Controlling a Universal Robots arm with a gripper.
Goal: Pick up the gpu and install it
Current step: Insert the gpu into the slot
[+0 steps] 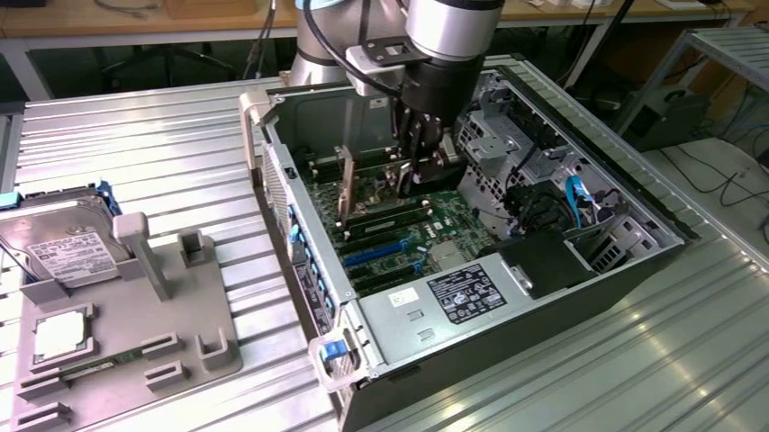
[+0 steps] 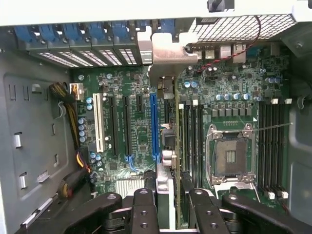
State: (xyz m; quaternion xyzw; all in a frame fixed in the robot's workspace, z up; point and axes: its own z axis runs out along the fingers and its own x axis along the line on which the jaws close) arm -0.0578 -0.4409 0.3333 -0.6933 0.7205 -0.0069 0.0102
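The gpu (image 2: 165,187) stands on edge inside the open case (image 1: 673,243), clamped between the fingers of the gripper (image 2: 173,212), just beside the motherboard's (image 2: 134,131) blue slot (image 2: 154,126). Its silver bracket (image 2: 168,58) meets the rear slot covers. Whether it is seated cannot be told. A hard drive (image 1: 67,252) lies well apart, at the exterior view's left.

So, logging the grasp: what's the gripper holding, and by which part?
The gripper pinches the gpu across its faces, at the edge away from the motherboard.

Ribbed metal table (image 1: 144,135); wooden bench (image 1: 121,22) behind; cables (image 1: 709,171) on floor (image 1: 736,216).
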